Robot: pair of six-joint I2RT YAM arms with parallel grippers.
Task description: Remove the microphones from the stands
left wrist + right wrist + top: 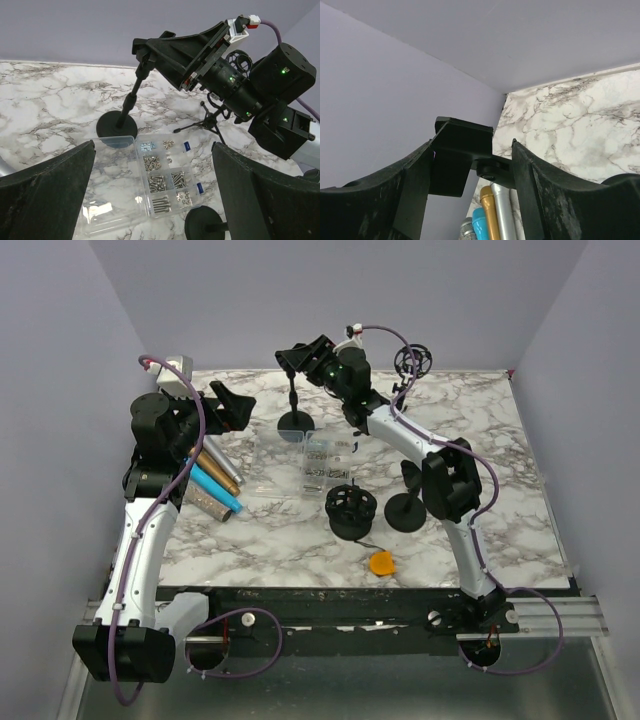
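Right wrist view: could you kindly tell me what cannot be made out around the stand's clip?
- Right wrist view: whether the right gripper presses the clip; its jaws flank it, contact unclear.
- Top view: whether the clip holds a microphone; too small, covered by the gripper.
- Right wrist view: lying microphones, cut off by the bottom edge.

1. The left arm [140, 540], at the lower left of the top view, is seen built of white links between black joint housings.
2. The right arm [472, 540], at the lower right, is made the same way.
3. A purple cable [270, 23] is run along each arm.
4. Small green lights [230, 78] are seen lit on the black wrist housing, right of centre in the left wrist view.
5. A white connector [242, 23] with a red tip is seen at the top of that view.
6. The left gripper [152, 150] is fitted with broad, black, scuffed fingers [45, 190].
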